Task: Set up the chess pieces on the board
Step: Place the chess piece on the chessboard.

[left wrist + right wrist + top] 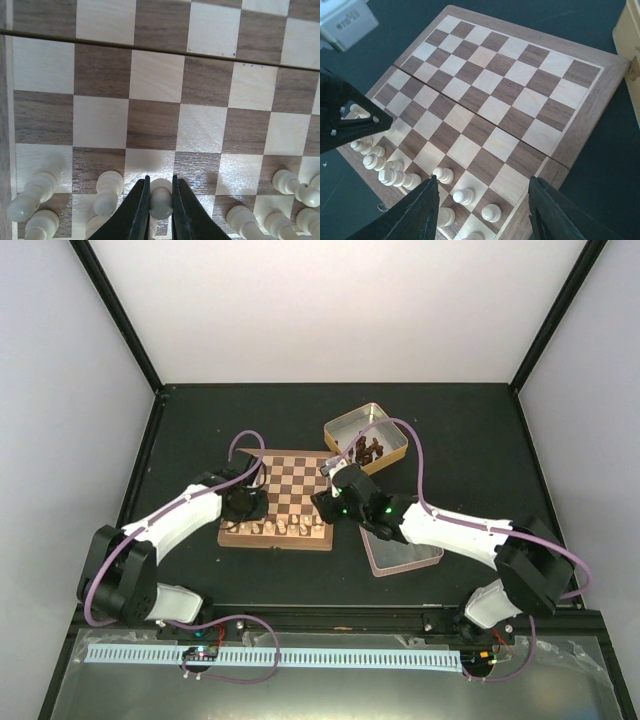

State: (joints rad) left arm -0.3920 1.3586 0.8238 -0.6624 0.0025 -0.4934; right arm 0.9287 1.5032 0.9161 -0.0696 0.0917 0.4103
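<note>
The board [295,480] lies mid-table, its far ranks bare. Pale chess pieces [275,528] stand in two rows along its near edge. My left gripper [245,503] hangs over the board's near left part. In the left wrist view the left gripper [160,178] is shut on a pale pawn [161,205], with other pale pieces [107,192] standing close on both sides. My right gripper [482,178] is open above the near right corner, nothing between its fingers [427,210]. Several pale pawns [464,196] stand on the squares below it.
An open metal tin [365,437] holding dark brown pieces sits beyond the board's far right corner. A second flat tin [402,548] lies right of the board, partly under the right arm. White walls bound the table.
</note>
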